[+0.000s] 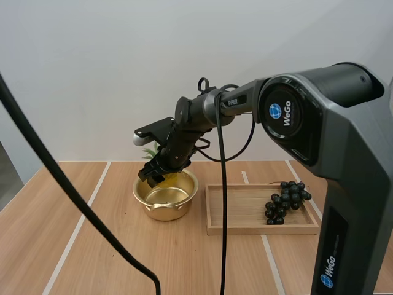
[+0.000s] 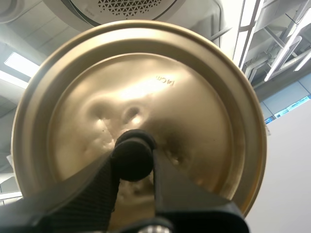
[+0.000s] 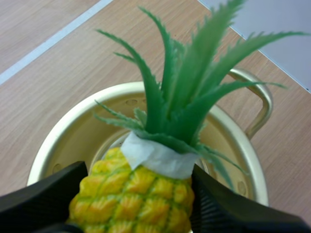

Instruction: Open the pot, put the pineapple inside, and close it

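Note:
My right gripper [image 1: 157, 172] is shut on the yellow pineapple [image 3: 131, 194] and holds it just over the open gold pot [image 1: 166, 212]. Its fingers [image 3: 43, 194] press the fruit's two sides. The green crown [image 1: 150, 153] points toward the pot's far rim [image 3: 63, 131], and the fruit's body hangs above the pot's mouth. In the left wrist view my left gripper [image 2: 133, 165] is shut on the black knob [image 2: 132, 158] of the gold lid [image 2: 194, 97], and the lid is lifted clear with its top side facing the camera.
A wooden tray [image 1: 239, 228] lies just right of the pot, with a bunch of dark grapes [image 1: 287, 200] at its right end. Bare wooden table stretches to the left of the pot and in front of it.

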`<state>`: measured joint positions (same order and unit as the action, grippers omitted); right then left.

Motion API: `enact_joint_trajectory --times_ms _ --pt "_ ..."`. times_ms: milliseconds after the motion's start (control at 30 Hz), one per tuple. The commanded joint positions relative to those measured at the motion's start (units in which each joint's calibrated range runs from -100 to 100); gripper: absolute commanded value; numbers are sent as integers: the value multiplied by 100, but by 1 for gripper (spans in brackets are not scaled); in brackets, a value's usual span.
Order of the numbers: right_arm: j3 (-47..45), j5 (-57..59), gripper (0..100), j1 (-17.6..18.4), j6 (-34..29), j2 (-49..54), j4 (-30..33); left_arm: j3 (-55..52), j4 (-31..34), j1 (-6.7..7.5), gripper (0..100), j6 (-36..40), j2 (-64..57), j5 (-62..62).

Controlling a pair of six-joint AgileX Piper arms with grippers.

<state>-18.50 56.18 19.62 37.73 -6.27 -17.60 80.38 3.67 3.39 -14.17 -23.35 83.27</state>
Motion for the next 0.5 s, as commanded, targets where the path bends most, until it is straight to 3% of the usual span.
enact_joint_trajectory --times_ms 0,100,167,467 --pt "27 83 21 3 1 -55 52 12 82 14 0 -10 -27 -47" --pt "27 183 39 3 1 -287 78 12 82 14 0 -10 -27 -47" --pt "27 201 45 3 1 -377 78 12 82 14 0 -10 -27 -47" --pt "27 225 47 3 1 -404 78 12 82 14 0 -10 -27 -47"
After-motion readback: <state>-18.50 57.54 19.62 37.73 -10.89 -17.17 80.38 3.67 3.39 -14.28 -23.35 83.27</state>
